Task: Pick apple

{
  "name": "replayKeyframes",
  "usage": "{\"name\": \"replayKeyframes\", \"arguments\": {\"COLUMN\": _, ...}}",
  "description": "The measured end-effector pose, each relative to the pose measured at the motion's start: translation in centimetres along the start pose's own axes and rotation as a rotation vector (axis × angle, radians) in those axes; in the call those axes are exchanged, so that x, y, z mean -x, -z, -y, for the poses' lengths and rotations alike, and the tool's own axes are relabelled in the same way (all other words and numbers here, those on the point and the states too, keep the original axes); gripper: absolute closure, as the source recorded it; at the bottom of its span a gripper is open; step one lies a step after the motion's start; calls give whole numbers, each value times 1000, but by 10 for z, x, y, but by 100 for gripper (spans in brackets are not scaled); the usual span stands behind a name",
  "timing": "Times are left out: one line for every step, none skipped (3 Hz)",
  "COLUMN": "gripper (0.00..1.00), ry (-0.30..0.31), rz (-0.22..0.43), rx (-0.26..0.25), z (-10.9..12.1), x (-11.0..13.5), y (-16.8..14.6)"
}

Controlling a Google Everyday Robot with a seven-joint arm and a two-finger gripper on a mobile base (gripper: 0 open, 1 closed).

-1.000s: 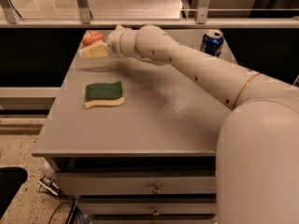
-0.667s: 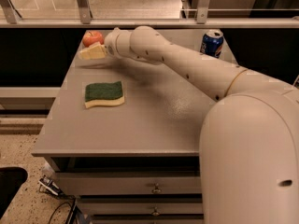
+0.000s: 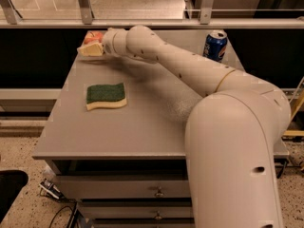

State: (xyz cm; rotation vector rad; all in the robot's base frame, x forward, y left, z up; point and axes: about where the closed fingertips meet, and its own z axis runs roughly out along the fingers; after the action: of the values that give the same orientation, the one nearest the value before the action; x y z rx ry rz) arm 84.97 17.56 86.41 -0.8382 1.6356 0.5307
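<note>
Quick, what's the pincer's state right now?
The pincer: at the apple, far-left corner of the table; open or closed cannot be told.

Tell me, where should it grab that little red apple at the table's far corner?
Probably around the widest middle of the small round red-orange apple, coming in level from the near-right side, where the gripper sits close beside it. A round shape offers no handle, and the far edge of the grey table lies just behind it.

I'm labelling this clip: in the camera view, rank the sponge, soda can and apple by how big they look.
1. sponge, largest, though nearest the camera.
2. soda can.
3. apple, smallest showing, but the hand at the far left corner of the table hides part of it, so can versus apple is unsure.
</note>
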Motion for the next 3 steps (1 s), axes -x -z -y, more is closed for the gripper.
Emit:
{"name": "replayKeyframes", "arguments": {"gripper": 41, "ry": -1, "rz": 0, "rx": 2, "z": -1, "x": 0, "y": -1}}
{"name": "replayKeyframes", "arguments": {"gripper": 64, "ry": -1, "rz": 0, "rx": 5, "z": -3, "x": 0, "y": -3}}
{"name": "replayKeyframes", "arguments": {"gripper": 89, "ry": -1, "rz": -1, "rx": 9, "z": -5, "x": -1, "y": -5}}
